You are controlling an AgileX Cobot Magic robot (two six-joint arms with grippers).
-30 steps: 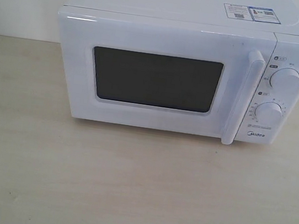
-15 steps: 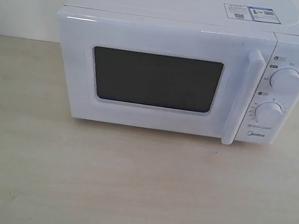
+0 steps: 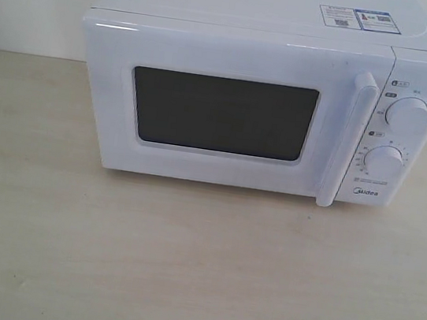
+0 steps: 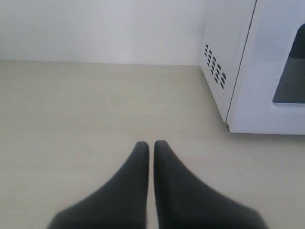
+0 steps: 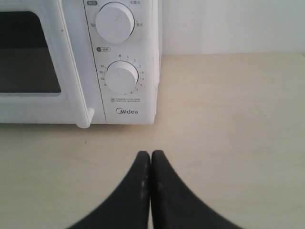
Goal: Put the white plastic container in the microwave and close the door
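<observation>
The white Midea microwave [image 3: 272, 57] stands on the table with its door [image 3: 220, 113] shut flat against the body; the dark window and the vertical bar handle [image 3: 348, 139] face me. The white plastic container is out of view in every frame. Neither arm shows in the exterior view. My left gripper [image 4: 151, 144] is shut with nothing between its fingers, low over the table off the microwave's [image 4: 248, 71] vented side. My right gripper [image 5: 150, 153] is also shut on nothing, in front of the microwave's knob panel [image 5: 121, 71].
A light wooden table [image 3: 183, 259] runs in front of and beside the microwave. A pale wall [image 4: 100, 28] rises behind it. Two round knobs [image 3: 407, 116] sit on the right panel, and stickers [image 3: 357, 19] lie on top.
</observation>
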